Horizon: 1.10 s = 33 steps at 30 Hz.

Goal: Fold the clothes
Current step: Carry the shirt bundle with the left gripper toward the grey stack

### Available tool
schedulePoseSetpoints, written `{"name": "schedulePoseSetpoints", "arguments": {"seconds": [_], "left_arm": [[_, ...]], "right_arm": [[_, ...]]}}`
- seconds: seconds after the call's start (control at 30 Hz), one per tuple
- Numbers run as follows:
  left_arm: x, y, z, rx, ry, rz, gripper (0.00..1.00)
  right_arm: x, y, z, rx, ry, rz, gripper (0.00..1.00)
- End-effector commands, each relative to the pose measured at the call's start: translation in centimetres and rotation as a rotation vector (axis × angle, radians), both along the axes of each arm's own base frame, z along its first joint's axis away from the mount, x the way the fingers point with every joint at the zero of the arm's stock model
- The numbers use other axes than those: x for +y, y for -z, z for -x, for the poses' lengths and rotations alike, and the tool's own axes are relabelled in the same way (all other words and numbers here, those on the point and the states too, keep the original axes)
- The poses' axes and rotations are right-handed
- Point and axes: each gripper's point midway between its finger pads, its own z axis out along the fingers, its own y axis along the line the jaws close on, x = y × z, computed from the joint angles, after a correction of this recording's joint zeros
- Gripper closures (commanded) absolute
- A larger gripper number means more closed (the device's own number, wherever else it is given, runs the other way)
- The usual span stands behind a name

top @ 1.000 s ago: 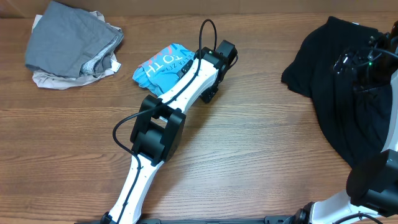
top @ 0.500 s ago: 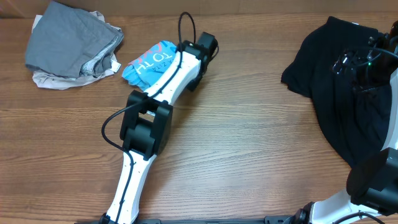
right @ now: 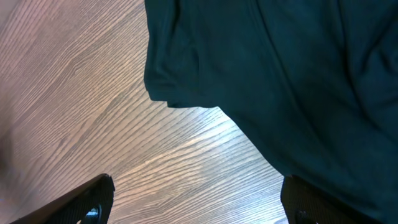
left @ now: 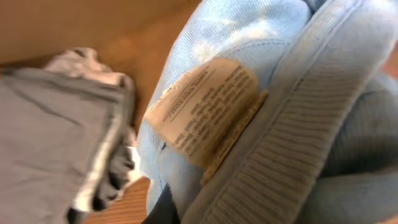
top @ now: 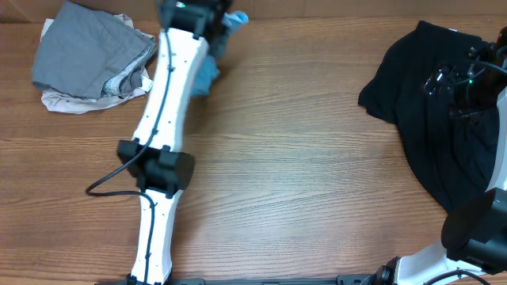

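Overhead, at the far edge of the table (top: 317, 158), the left gripper (top: 220, 17) is clamped on the bunched light-blue shirt (top: 207, 73), soft knit with a ribbed collar (left: 292, 143) and papery label (left: 205, 112). Meanwhile the right gripper (right: 198, 186) hangs spread wide over smooth black cloth (right: 280, 74).

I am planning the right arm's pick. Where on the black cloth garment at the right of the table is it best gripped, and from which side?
Grip the black cloth garment at its loose corner pointing toward the middle of the wooden table, coming from above on the bare-wood side. That corner lies flat and thin; the rest looks bunched.
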Motion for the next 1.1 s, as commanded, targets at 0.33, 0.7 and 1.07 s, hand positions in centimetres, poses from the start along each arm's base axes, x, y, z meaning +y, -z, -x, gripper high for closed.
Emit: {"name": "schedulePoseSetpoints", "arguments": {"seconds": [0.33, 0.7, 1.07], "left_arm": [[19.0, -11.4, -0.4, -0.246, -0.203, -0.292, 0.96], [31.0, -14.1, -2.6, -0.398, -0.107, -0.339, 0.96], [34.9, -4.1, -6.6, -0.338, -0.124, -0.208, 0.96]], "right_arm": [[1.3, 0.5, 1.3, 0.065, -0.025, -0.029, 0.10], [1.8, 0.8, 2.4, 0.118, 0.010, -0.060, 0.11], [1.8, 0.8, 2.6, 0.124, 0.010, -0.062, 0.11]]}}
